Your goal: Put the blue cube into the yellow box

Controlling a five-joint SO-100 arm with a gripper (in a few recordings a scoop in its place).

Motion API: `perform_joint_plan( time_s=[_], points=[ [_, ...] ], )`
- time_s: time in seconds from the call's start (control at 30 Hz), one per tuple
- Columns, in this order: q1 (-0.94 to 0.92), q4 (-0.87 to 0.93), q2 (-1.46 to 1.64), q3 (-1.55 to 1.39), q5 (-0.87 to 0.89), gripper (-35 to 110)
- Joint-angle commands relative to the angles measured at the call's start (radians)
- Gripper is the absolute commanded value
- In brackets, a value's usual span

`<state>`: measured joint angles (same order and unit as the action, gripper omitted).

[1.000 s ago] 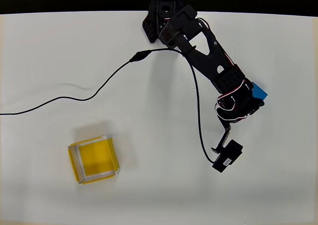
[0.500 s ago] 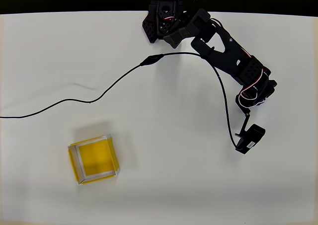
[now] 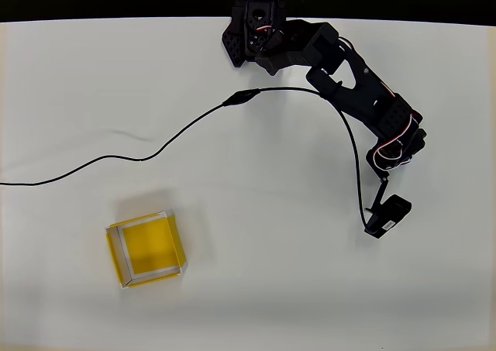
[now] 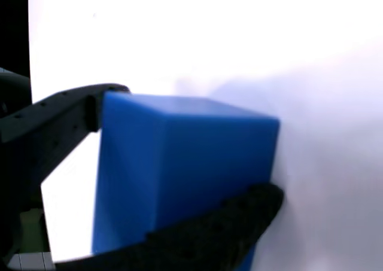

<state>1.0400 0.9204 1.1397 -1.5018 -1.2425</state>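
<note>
Overhead view: the black arm (image 3: pixel 349 87) reaches to the table's (image 3: pixel 248 304) right side; the yellow box (image 3: pixel 146 249) sits well apart at the near left. Wrist view: the gripper (image 4: pixel 185 163) is closing around the blue cube (image 4: pixel 179 181), a finger on either side

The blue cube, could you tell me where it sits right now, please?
In the wrist view the blue cube sits between the gripper fingers, one at its left face and one across its lower edge, over the white table.
</note>
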Motion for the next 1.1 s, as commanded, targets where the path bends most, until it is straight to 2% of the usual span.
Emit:
perform_joint_plan(
  time_s=[0.0, 0.2, 0.6, 0.8, 1.07],
  points=[
    [0.025, -0.012, 0.051, 0.097, -0.011, 37],
    [0.038, 0.017, 0.035, 0.114, -0.026, 25],
    [-0.038, 0.115, 0.146, 0.114, -0.104, 19],
    [-0.219, 0.158, 0.302, 0.086, -0.193, 19],
    [-0.6, 0.153, 0.522, 0.006, -0.371, 18]
  ],
)
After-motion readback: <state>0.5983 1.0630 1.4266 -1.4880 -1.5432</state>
